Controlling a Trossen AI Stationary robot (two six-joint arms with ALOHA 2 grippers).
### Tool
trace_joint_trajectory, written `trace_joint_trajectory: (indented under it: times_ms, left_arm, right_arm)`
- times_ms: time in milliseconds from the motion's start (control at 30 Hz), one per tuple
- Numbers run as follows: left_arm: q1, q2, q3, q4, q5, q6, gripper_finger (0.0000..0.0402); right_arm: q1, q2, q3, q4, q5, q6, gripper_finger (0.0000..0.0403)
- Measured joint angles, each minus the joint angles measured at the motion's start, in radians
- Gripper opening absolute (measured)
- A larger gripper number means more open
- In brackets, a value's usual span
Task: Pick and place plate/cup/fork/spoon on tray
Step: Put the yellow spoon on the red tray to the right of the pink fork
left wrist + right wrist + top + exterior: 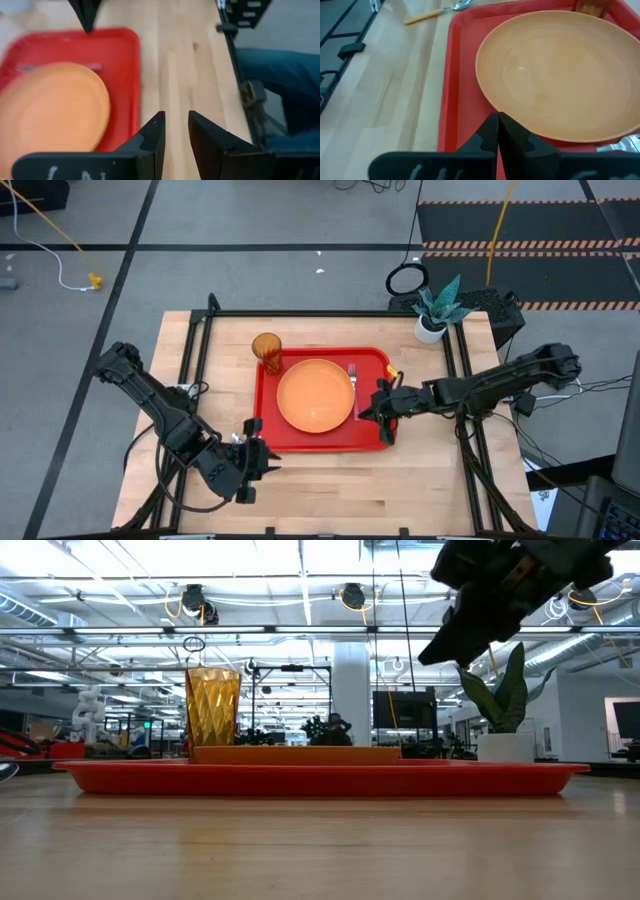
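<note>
The red tray [375, 360] lies mid-table. On it rest the orange plate [315, 395], the amber cup [266, 350] upright at its far left corner, and the fork [352, 385] to the right of the plate. The spoon [437, 13] lies on the wood just outside the tray's near left corner. My right gripper [370, 415] is shut and empty above the tray's right part, well clear of it in the low view [480, 610]. My left gripper [175, 132] is open and empty over the table by the tray's near left corner [262, 462].
A potted plant [435, 315] stands at the far right corner of the table. A black frame [300, 313] runs along the far edge and both sides. Bare wood lies in front of the tray [330, 490].
</note>
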Motion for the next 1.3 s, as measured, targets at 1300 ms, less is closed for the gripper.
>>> trace_joint_trajectory:
  times_ms: [1300]
  left_arm:
    - [-0.043,0.000,-0.544,-0.078,0.399,-1.428,0.0088]
  right_arm:
    - [-0.092,-0.027,0.000,0.064,0.029,-0.233,0.0000]
